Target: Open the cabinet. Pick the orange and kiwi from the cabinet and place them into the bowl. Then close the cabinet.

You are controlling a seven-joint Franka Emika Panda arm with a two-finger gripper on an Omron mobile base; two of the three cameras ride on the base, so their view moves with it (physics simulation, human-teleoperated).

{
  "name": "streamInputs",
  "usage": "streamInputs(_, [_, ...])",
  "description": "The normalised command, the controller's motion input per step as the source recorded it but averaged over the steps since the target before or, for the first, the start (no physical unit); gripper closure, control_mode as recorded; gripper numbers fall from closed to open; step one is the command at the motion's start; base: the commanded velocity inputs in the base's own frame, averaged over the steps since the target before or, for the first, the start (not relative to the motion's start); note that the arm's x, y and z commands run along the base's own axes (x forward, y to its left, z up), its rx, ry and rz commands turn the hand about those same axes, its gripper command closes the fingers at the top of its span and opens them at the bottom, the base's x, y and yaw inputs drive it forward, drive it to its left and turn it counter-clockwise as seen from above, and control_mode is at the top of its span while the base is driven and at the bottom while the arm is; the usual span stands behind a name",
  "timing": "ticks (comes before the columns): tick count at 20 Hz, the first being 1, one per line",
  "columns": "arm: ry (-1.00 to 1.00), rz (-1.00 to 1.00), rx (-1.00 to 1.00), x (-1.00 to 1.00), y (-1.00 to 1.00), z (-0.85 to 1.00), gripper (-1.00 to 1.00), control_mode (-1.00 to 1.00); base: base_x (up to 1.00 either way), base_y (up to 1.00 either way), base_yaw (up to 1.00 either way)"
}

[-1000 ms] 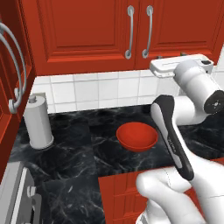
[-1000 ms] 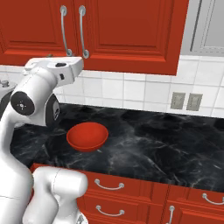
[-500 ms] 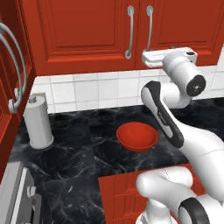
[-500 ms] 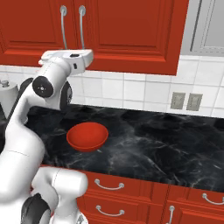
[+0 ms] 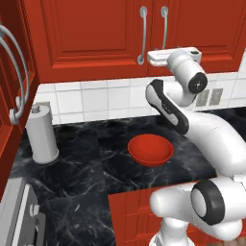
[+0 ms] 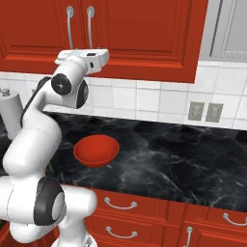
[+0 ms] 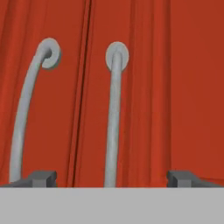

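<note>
Since both doors of the cabinet [image 5: 91,38] are seen shut, the step in hand is judged to be the opening, and the orange and kiwi are presumed hidden behind the doors; neither can be seen. The pincer [image 7: 112,177] is held with its tips wide apart and nothing between them, raised to the lower edge of the cabinet and pointed at the doors. In the hand view the right door's handle [image 7: 113,118] is framed between the two tips, slightly left of centre, while the left door's handle [image 7: 24,113] lies over the left tip, left of the seam between the doors.

For a sound grasp, the hand should be shifted a little so that the right door's handle is centred between the tips, and the other handle kept outside them. The approach is best made straight in, until the bar is well between the fingers, before they are brought together. The pull is best made along an arc about the door's outer hinge, not straight back, lest the bar slip out.

The bowl [image 5: 150,149] is seen on the dark marble table [image 6: 193,154], below the cabinet and just beside the arm, so it should be kept clear of the elbow during the swing.
</note>
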Motion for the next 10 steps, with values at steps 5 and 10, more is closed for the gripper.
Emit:
streamInputs(5, [0.01, 0.00, 0.03, 1.00, 0.00, -0.04, -1.00, -1.00, 0.00, 0.00, 0.00])
streamInputs(10, [0.01, 0.00, 0.00, 0.49, 0.00, -0.05, 1.00, -1.00, 0.00, 0.00, 0.00])
